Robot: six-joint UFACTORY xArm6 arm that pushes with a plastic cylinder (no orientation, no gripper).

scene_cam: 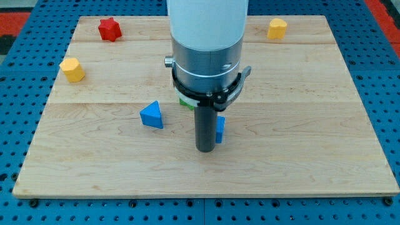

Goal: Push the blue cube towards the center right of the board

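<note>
The blue cube sits near the board's middle, mostly hidden behind my rod; only a thin blue strip shows on the rod's right side. My tip rests on the board right at the cube's left side, seemingly touching it. A blue triangular block lies to the left of my tip.
A green block peeks out behind the arm's body. A red star-shaped block is at the top left, a yellow block at the left, and another yellow block at the top right. The wooden board lies on a blue pegboard.
</note>
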